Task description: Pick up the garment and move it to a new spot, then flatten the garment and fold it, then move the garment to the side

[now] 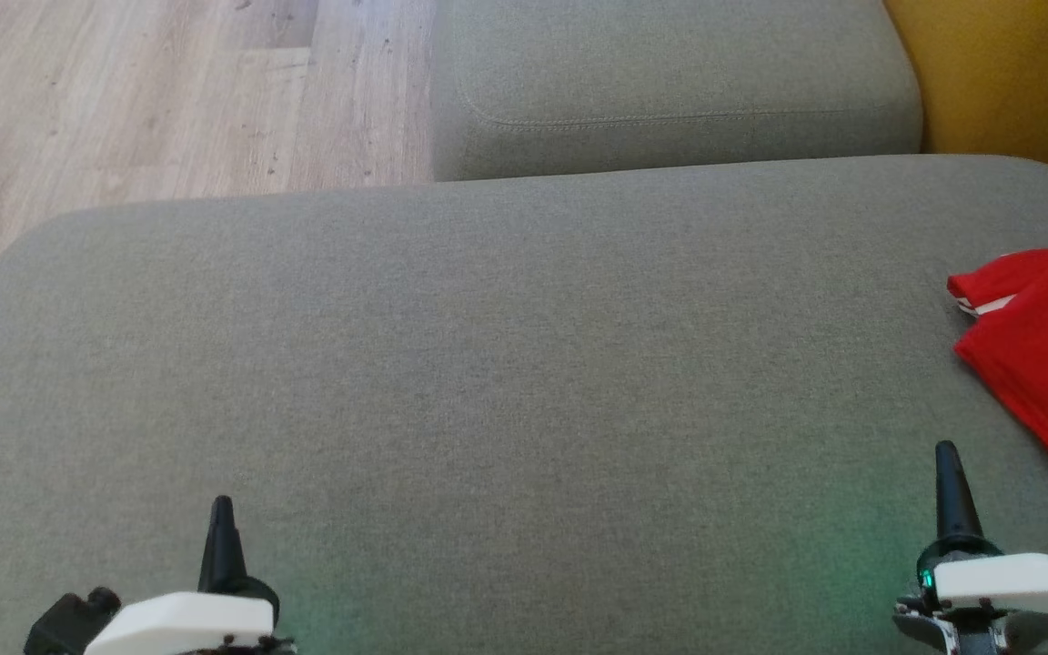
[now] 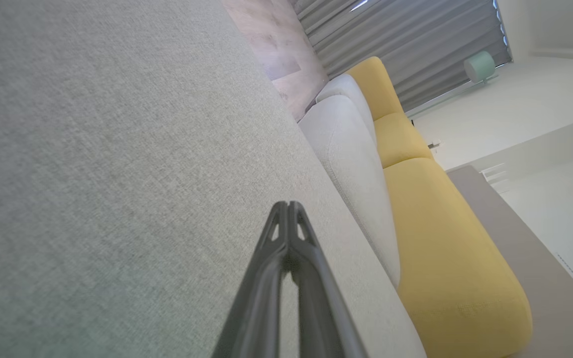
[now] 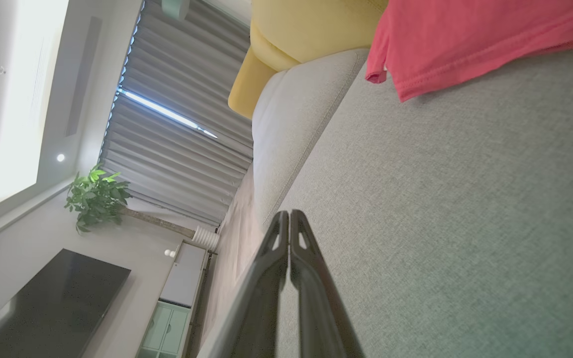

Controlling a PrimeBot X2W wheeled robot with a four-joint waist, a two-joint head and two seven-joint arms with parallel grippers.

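Observation:
The garment (image 1: 1047, 350) is red with a white stripe and lies folded at the right edge of the grey sofa cushion (image 1: 506, 364); it runs out of the head view to the right. In the right wrist view the garment (image 3: 465, 40) lies at the top right. My right gripper (image 1: 946, 450) hovers over the cushion, below and left of the garment, fingers pressed together and empty. My left gripper (image 1: 221, 505) sits at the lower left over bare cushion, likewise shut on nothing. Both pairs of fingertips meet in the wrist views: left gripper (image 2: 287, 205), right gripper (image 3: 286, 214).
A second grey cushion (image 1: 670, 82) sits beyond the one I work over. Wooden floor (image 1: 151, 100) lies at the far left, a yellow sofa part (image 1: 1015, 73) at the far right. A plant (image 3: 96, 198) and dark screen (image 3: 47, 303) stand across the room.

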